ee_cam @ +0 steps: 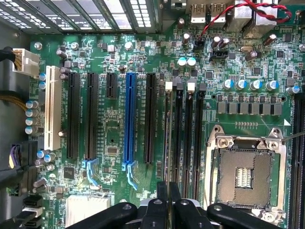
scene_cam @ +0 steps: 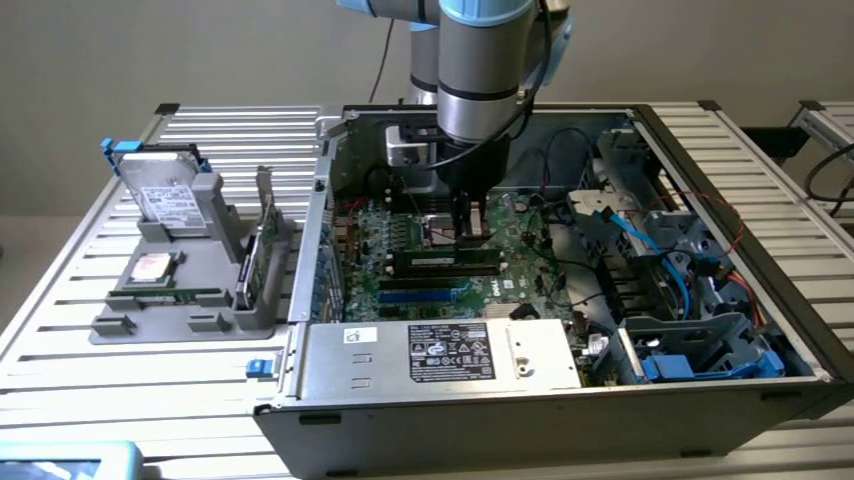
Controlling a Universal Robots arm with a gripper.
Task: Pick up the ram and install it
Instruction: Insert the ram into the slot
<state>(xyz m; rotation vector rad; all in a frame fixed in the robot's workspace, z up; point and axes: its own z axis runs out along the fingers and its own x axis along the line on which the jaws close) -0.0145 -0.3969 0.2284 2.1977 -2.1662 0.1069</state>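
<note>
Exterior view: the arm [scene_cam: 478, 60] drops straight down from the top centre of the frame into the open computer case [scene_cam: 534, 425], its wrist vertical. The gripper [scene_cam: 465, 235] points at the motherboard [scene_cam: 400, 240], just above the long dark memory slots at mid-frame. The arm's thick body hides the board behind it, and the fingertips are too dark against the slots to separate.

In the wrist view the black fingers [ee_cam: 162, 195] stand almost together, with a thin green-grey edge running out from between them. This is the ram [ee_cam: 167, 138], seen edge-on and gripped. It lies along the memory slot nearest the blue slot [ee_cam: 129, 119], with the processor socket [ee_cam: 245, 176] on the far side of the slots. Whether the stick is seated in the slot or held just over it cannot be told.

At the exterior view's left, a grey tray [scene_cam: 147, 325] holds a hard drive [scene_cam: 167, 200] and an upright expansion card [scene_cam: 263, 235]. A narrow green strip [scene_cam: 167, 296] on it is too small to identify.
</note>
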